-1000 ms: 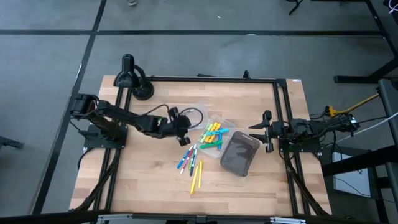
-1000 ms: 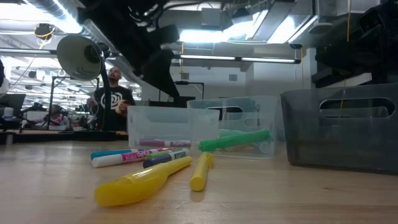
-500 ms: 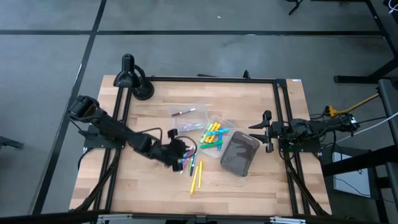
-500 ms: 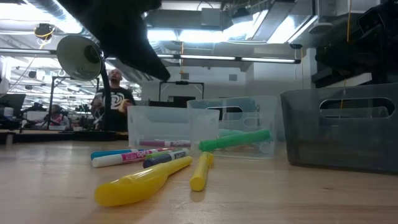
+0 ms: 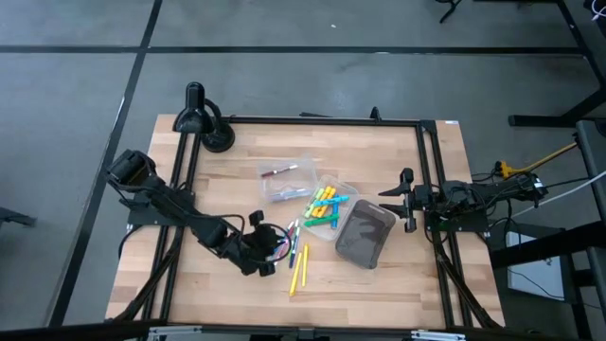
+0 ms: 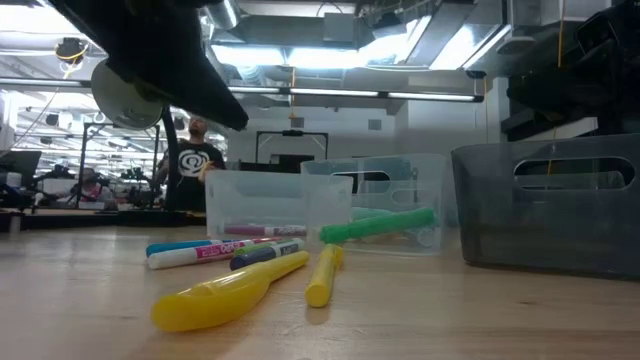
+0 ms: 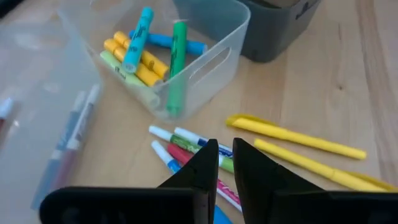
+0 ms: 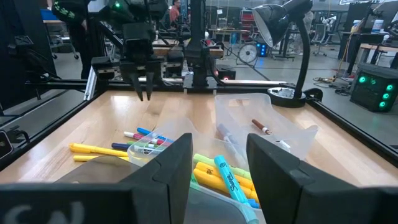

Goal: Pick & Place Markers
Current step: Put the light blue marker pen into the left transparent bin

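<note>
Several loose markers [image 5: 294, 248] lie flat on the wooden table, thin blue, green and red ones beside two long yellow ones [image 7: 298, 140]. More markers, yellow, green and blue, lie in a clear tray [image 7: 239, 25]. A second clear tray [image 5: 287, 180] farther back holds a few thin ones. My left gripper [image 7: 225, 152] hovers above the loose thin markers [image 7: 186, 140], slanting down, its fingers nearly together with nothing between them. My right gripper [image 5: 407, 201] waits open at the table's right side.
A dark grey bin [image 5: 365, 234] stands right of the clear trays. A black desk lamp [image 5: 199, 118] stands at the far left corner. Bare wood lies near the front edge and at the left. A person stands in the room beyond the table [image 6: 195, 160].
My left gripper has swung from above the far clear tray toward the table's near edge and now hangs over the loose markers. The markers and trays have stayed in place.
</note>
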Motion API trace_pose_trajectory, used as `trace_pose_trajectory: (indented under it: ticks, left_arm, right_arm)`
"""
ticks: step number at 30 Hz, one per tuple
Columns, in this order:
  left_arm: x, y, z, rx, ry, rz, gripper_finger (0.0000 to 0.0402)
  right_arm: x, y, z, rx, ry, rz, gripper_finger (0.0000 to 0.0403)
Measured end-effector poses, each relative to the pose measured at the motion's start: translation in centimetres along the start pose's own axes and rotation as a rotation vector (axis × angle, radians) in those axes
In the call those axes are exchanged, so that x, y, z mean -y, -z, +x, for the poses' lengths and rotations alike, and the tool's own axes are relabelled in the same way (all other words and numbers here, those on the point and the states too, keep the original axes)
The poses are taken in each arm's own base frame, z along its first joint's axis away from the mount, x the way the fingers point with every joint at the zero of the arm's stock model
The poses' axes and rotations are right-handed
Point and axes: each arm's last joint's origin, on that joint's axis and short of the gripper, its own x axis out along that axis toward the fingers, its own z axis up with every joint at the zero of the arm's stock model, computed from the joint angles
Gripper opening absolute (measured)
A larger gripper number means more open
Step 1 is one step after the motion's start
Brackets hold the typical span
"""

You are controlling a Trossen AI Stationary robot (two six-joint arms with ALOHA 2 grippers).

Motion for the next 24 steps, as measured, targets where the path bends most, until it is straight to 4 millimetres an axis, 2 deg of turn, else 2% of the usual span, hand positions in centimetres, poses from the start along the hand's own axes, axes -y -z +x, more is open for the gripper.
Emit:
trace_pose_trajectory:
  ticks: [8, 17, 24]
  left_arm:
    - [0.3, 1.5, 1.9, -0.05, -0.045, -0.096, 0.0043]
    - [-0.6, 2.9, 4.7, -0.131, -0.106, -0.196, 0.0043]
    - [-1.0, 3.3, 5.6, -0.167, -0.113, -0.242, 0.0042]
  right_arm:
    - [0.0, 0.0, 0.0, 0.0, 0.0, 0.0, 0.0152]
    - [0.0, 0.0, 0.0, 0.0, 0.0, 0.0, 0.0152]
    - [0.0, 0.0, 0.0, 0.0, 0.0, 0.0, 0.0152]
